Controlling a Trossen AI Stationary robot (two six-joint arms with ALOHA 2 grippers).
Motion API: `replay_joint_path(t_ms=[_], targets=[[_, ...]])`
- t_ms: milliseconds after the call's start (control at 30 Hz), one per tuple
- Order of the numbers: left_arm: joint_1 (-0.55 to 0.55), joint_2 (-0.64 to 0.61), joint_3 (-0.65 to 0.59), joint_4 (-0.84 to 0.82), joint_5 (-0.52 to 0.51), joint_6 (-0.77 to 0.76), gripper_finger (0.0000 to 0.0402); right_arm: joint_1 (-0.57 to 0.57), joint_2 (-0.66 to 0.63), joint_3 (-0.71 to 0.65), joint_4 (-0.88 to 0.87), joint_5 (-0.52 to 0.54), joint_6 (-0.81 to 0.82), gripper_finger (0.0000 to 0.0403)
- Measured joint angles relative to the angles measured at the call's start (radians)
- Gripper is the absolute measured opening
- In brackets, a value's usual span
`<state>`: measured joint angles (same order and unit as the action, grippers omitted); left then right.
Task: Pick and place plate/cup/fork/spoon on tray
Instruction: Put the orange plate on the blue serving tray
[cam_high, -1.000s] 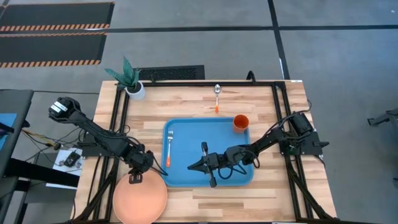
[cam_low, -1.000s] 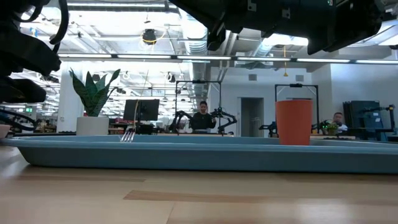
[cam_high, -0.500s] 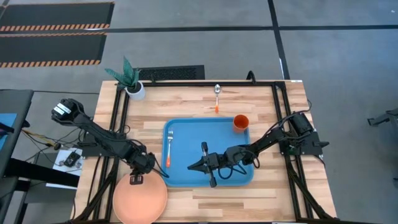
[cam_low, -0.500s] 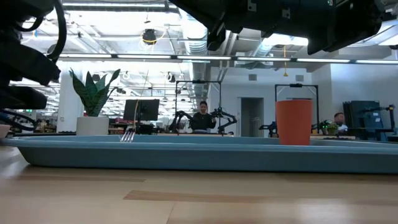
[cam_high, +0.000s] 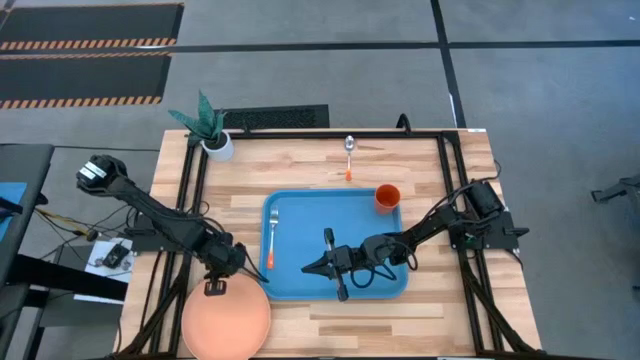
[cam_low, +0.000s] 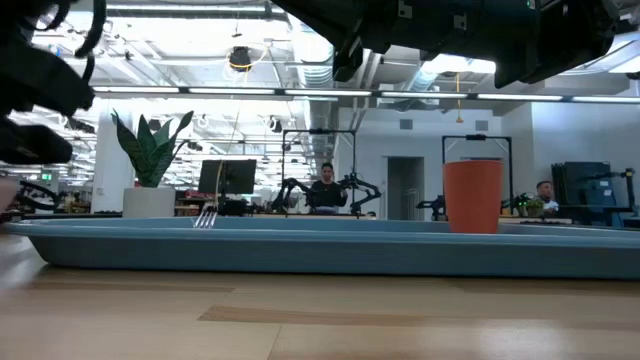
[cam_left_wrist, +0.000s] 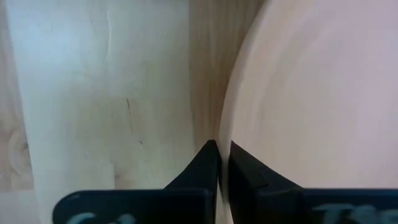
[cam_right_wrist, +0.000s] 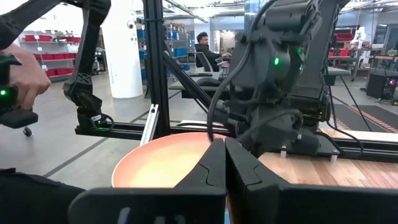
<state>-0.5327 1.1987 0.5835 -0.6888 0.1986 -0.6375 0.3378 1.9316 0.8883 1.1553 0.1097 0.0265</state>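
Note:
The salmon plate (cam_high: 226, 322) lies at the table's near left corner. My left gripper (cam_high: 214, 288) is shut on its far rim. The blue tray (cam_high: 300, 275) sits mid-table. The fork (cam_high: 272, 236) lies in the tray's left part, and the orange cup (cam_high: 388, 197) stands upright in its far right corner. The spoon (cam_high: 349, 156) lies on the bare wood beyond the tray. My right gripper (cam_high: 310, 268) hangs shut over the tray's near part, pointing level toward the plate (cam_right_wrist: 158, 163) and holding nothing. My left gripper pinches the plate's far rim (cam_left_wrist: 227, 127) between its two fingers (cam_left_wrist: 205, 163), one on the outer side and one on the inner side. The fingers come steeply from above. The rest of the plate (cam_left_wrist: 311, 93) stretches away toward the table's near edge.
A white pot with a green plant (cam_high: 212, 132) stands at the far left corner. Black frame rails (cam_high: 190, 190) run along both sides of the table. Bare wood lies between the tray and the far edge, around the spoon. People sit in the room behind the table (cam_low: 326, 190).
My left gripper has shut on the plate's far rim, staying almost in place. In the low view the plate's edge shows a little higher at the picture's left than before. My right arm has kept still.

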Motion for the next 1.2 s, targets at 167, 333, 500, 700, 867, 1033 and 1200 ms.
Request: replay_joint_path(t_ms=[167,333,500,700,867,1033,1200], targets=[[-0.002,-0.126,0.0,-0.002,0.021,-0.067,0.0001,0.0,0.0,0.0,0.0,0.0,0.0,0.0008],[-0.002,-0.243,0.0,0.015,-0.02,-0.15,0.0001,0.0,0.0,0.0,0.0,0.0,0.0,0.0008],[-0.002,-0.318,0.0,0.045,-0.04,-0.233,0.0,0.0,0.0,0.0,0.0,0.001,0.0,0.0008],[0.032,-0.35,0.0,0.065,-0.12,-0.252,0.0,0.0,0.0,0.0,-0.001,0.003,0.003,0.0008],[0.073,-0.346,0.0,0.185,-0.152,-0.291,0.0,0.0,0.0,0.0,-0.016,0.004,0.026,0.0008],[0.127,-0.346,0.0,0.243,-0.181,-0.298,0.0,0.016,-0.002,0.0,-0.052,0.005,0.068,0.0008],[0.216,-0.346,0.0,0.229,-0.185,-0.279,0.0,0.072,-0.102,0.0,-0.257,0.127,0.064,0.0008]])
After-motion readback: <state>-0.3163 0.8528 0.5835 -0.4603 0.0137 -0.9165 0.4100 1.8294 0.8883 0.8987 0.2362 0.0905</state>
